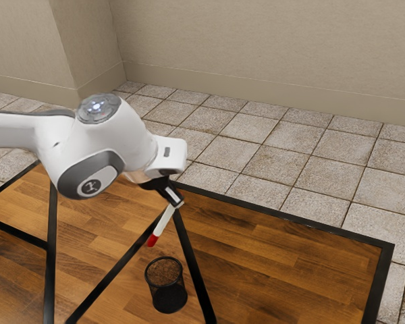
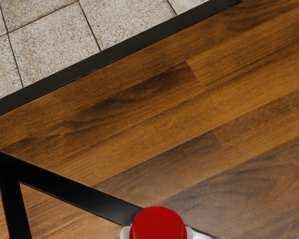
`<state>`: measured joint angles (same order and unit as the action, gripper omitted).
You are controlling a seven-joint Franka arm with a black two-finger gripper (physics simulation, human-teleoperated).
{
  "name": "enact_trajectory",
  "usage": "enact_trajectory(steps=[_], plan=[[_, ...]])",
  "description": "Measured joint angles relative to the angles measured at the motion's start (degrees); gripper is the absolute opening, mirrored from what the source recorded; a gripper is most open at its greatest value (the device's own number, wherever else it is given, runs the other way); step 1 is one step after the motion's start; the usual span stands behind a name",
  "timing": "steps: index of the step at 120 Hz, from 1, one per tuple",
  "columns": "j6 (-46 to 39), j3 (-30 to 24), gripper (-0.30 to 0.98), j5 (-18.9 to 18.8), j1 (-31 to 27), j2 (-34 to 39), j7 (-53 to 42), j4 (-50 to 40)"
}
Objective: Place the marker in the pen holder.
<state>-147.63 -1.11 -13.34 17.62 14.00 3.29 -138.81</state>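
Count: one black two-finger gripper (image 1: 177,202), one white marker with a red end (image 1: 163,226), one black wire-mesh cylindrical pen holder (image 1: 166,285). The gripper was clamped on the marker, fingers on both sides of its white upper part. The marker hung tilted, red end lowest, slanting toward the exterior view's left. It was outside the holder, in the air; red end near the rim, well clear of contact. In the wrist view the red end faced the camera. Holder stood upright on the wooden tabletop (image 1: 277,270), open top up.

Around it: two black slanting strips (image 1: 115,273) met near the gripper in the exterior view and spread apart, holder between them. Black edging (image 1: 290,220) ran round the wood. Past that, speckled grey square floor tiles (image 1: 283,156) and a beige wall (image 1: 256,40). One white arm with grey covers (image 1: 98,165) came in from the exterior view's left.
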Motion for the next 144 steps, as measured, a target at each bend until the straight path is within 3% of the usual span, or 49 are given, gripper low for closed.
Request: enact_trajectory(steps=[45,93,119,134,144], plan=[[2.44,-4.21,-0.1,-1.27,2.75,2.12,15.04,-3.26],[2.91,-4.38,-0.09,-7.76,2.24,1.28,26.74,-6.66],[2.83,-4.37,0.36,-6.66,2.25,1.97,29.29,-6.96],[4.12,-4.29,0.51,-7.84,1.88,5.06,30.18,-5.13],[6.73,-3.72,0.56,-8.17,-0.28,5.53,30.4,3.09]])
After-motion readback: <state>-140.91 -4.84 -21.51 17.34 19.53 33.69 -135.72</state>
